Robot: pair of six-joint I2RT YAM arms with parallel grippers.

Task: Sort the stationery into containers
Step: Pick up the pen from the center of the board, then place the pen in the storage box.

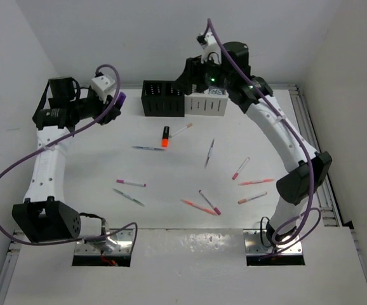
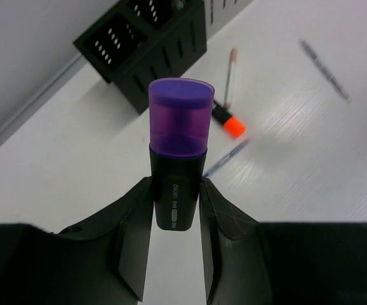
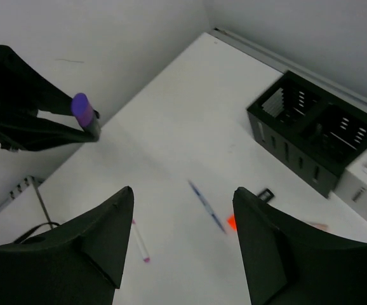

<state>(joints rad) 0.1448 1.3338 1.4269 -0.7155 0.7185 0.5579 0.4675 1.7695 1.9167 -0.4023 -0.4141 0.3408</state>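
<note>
Pink and orange pens (image 1: 198, 206) lie scattered over the near and middle table (image 1: 88, 171). Farther on lies an orange-black highlighter (image 1: 166, 136). At far left the left gripper (image 2: 176, 190) pinches a purple-capped highlighter (image 2: 178, 121) in the air. A black box (image 1: 162, 97) and a white box (image 1: 207, 103) stand side by side at the far edge, and the right gripper (image 3: 183, 194) hangs by them, jaws apart and empty.

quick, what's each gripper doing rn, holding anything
Left gripper: closed on the purple highlighter.
Right gripper: open, nothing between its fingers.
</note>
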